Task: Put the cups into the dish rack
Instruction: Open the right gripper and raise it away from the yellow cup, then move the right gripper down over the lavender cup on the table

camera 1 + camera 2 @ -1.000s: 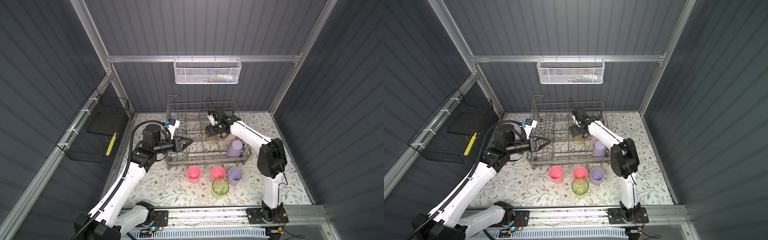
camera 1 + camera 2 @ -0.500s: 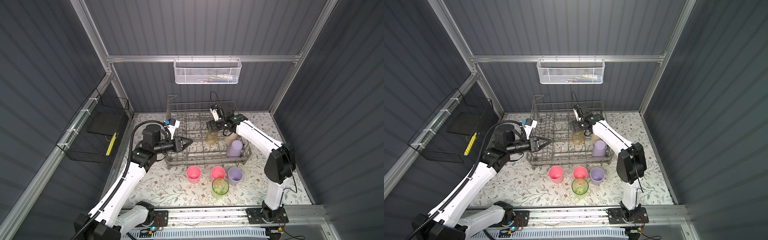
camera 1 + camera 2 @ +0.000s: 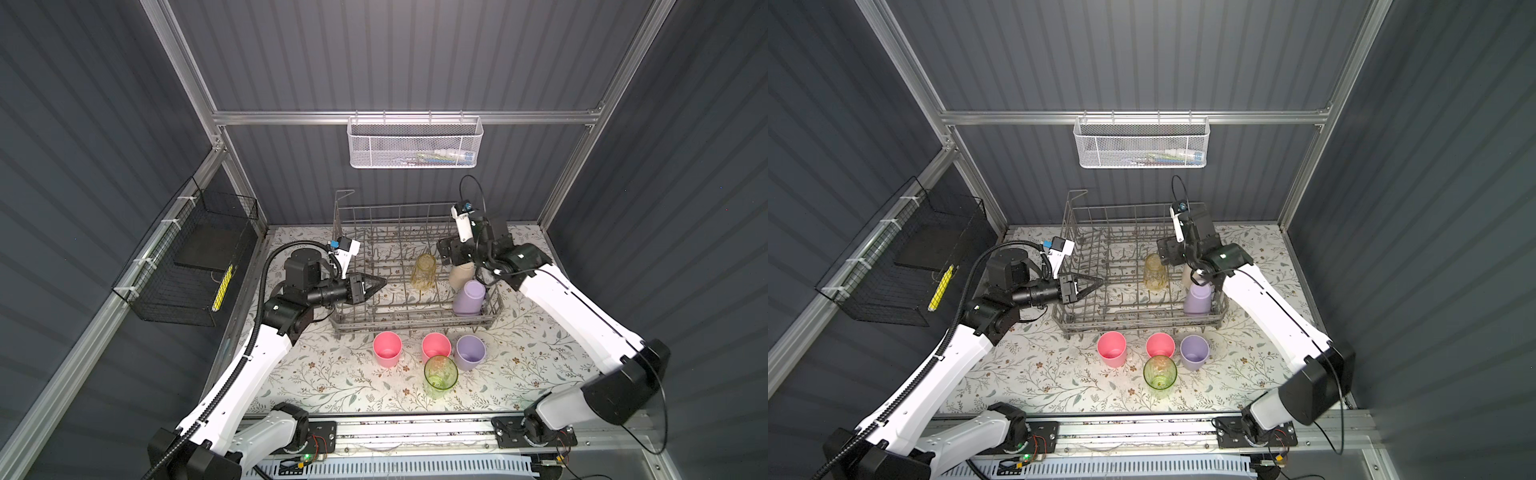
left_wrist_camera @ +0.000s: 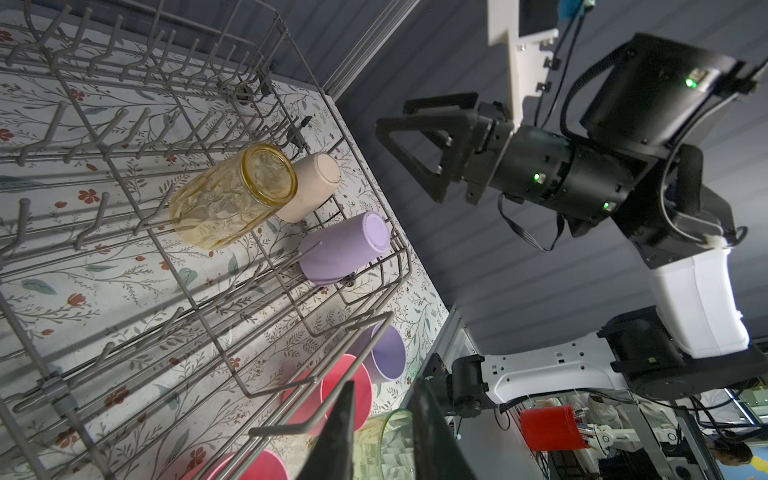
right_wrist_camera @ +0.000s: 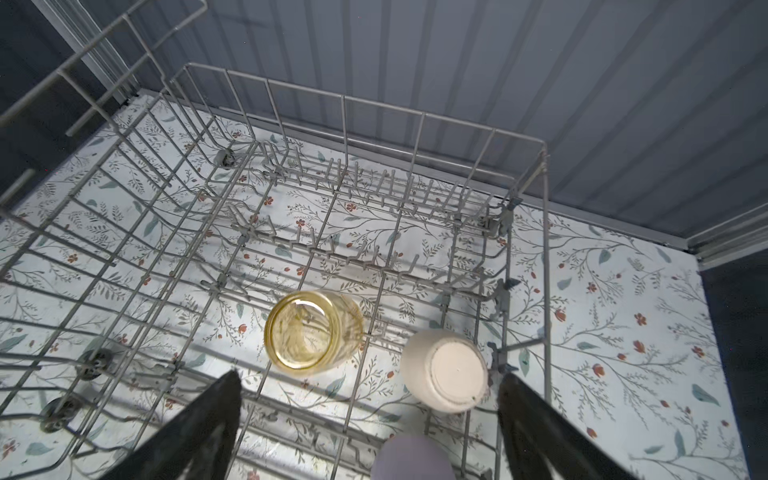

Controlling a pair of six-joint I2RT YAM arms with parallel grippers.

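Inside the grey wire dish rack [image 3: 415,309], a clear yellow ribbed tumbler [image 3: 423,271], a beige plastic tumbler [image 3: 461,276] and a lilac plastic tumbler [image 3: 468,297] are seen upside down. Above them the right gripper [image 4: 409,164] is held wide open and empty, while the left gripper [image 3: 376,284] is nearly closed on nothing.

Both top views high overhead, wrist views close, all sharing dish rack [image 3: 415,266]

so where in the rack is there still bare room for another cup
The dish rack is bare over its left and back stretches. Its right end is crowded: yellow cup, beige cup and lilac cup sit there under the open right pincer.
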